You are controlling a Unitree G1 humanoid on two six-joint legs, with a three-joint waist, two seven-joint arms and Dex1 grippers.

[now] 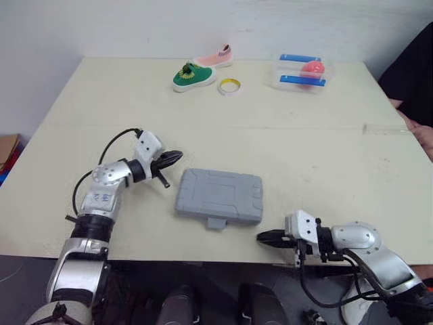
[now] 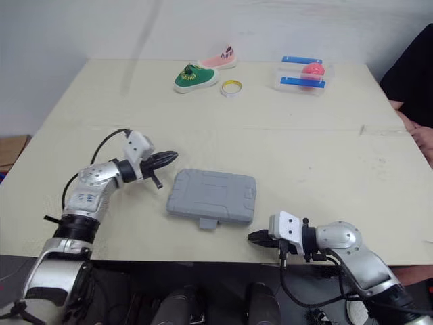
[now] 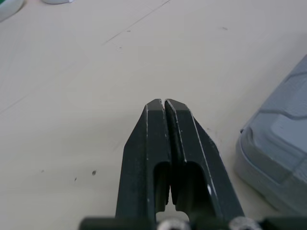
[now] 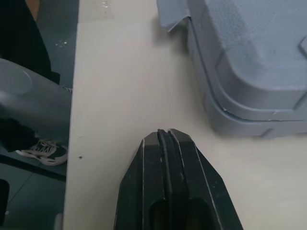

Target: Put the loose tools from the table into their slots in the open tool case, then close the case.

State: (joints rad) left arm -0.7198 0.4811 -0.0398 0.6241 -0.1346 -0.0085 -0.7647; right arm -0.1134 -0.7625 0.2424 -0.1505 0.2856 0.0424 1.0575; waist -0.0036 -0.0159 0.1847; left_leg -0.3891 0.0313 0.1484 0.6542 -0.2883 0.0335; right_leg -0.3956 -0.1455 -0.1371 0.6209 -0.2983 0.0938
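Tool case (image 1: pixel 220 197) lies closed at centre of table (image 1: pixel 304 156), left gripper (image 1: pixel 174 157) at its 10 o'clock, right gripper (image 1: pixel 265 237) at 5, both pinched together empty; latch (image 1: pixel 216 223) maybe unsnapped, so a nudge could reopen it.

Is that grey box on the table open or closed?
Closed: the grey case lies flat, lid down on its base, nothing of its inside showing.

Broad cream table (image 1: pixel 304 156) against a plain white wall (image 1: pixel 135 27), dark grey floor (image 4: pixel 29 201) beneath its near edge.
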